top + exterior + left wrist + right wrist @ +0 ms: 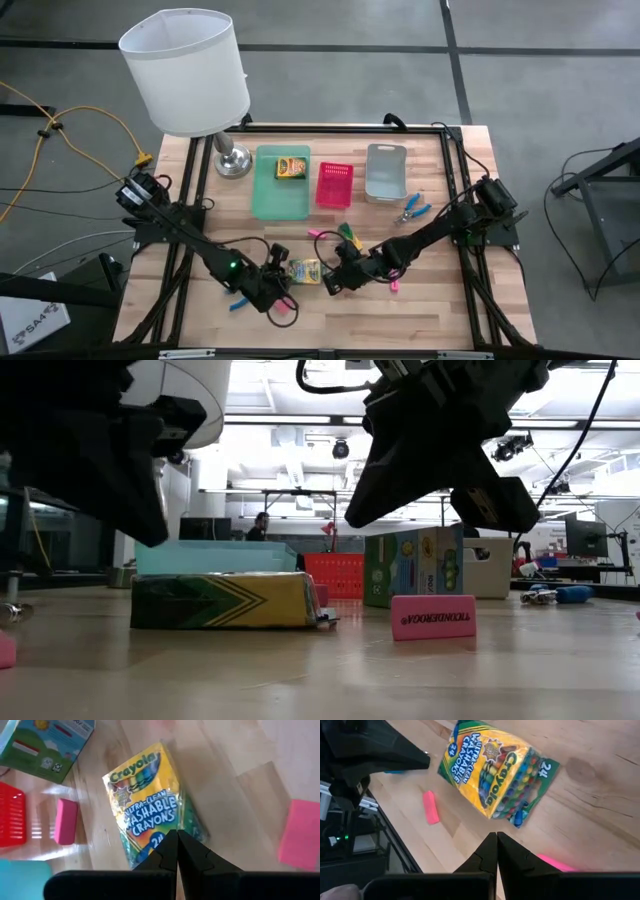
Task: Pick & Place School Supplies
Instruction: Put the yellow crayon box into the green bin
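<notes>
Wooden table (420, 300), three crayon boxes (304, 271) (one in green tray (262, 200)) — both pincers (283, 290) (334, 283) closed, empty.

The high view is looking down at a slant over the table (420, 300). Both wrist cameras are hovering close, sharing the crayon box (150, 810) at six o'clock.

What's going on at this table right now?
Two robot arms are sorting school supplies. Both grippers are shut and empty, the left gripper and right gripper hovering either side of a crayon box lying flat on the table. Another crayon box already lies in the green tray. Pink erasers and blue-handled pliers are on the wood.
</notes>
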You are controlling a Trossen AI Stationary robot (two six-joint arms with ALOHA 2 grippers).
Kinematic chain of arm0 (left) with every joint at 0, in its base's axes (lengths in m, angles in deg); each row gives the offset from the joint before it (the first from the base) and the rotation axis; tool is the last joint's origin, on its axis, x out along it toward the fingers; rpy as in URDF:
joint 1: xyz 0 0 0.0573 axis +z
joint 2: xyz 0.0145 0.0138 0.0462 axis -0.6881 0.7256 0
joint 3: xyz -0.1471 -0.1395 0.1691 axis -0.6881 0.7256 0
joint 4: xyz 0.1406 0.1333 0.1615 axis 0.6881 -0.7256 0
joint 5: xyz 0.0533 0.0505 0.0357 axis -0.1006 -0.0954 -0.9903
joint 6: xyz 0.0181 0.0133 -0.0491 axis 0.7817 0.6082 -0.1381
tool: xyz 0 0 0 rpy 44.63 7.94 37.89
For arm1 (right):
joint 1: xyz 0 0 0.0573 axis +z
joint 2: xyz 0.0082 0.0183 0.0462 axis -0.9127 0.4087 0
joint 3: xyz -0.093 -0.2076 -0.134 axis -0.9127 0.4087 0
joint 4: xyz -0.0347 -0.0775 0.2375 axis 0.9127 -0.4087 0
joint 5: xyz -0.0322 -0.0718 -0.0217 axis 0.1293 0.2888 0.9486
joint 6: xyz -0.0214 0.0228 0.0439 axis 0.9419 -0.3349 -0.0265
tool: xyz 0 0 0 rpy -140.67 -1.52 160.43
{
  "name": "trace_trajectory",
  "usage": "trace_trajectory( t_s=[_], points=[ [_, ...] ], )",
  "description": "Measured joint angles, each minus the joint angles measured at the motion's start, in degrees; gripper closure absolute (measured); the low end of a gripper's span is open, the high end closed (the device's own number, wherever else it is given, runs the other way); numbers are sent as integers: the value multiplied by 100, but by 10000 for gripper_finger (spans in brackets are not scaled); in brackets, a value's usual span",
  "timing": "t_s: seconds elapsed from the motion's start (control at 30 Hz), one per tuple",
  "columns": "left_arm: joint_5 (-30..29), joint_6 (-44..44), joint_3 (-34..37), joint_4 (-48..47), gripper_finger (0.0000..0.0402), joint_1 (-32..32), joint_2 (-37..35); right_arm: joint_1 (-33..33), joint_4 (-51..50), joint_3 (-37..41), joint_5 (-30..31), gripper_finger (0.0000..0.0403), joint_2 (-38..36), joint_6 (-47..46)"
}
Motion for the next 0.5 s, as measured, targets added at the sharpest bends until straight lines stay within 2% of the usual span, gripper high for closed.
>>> trace_trajectory(
  t_s=[0.13, 0.3, 0.5],
  points=[
    [314, 47, 2, 131, 401, 147, 77, 2, -5, 0, -1, 401, 2, 2],
    [358, 79, 8, 145, 401, 293, 173, 4, -37, 0, 2, 401, 2, 2],
    [720, 83, 55, 258, 401, 433, 305, 13, -35, 0, 2, 401, 0, 10]
  ],
)
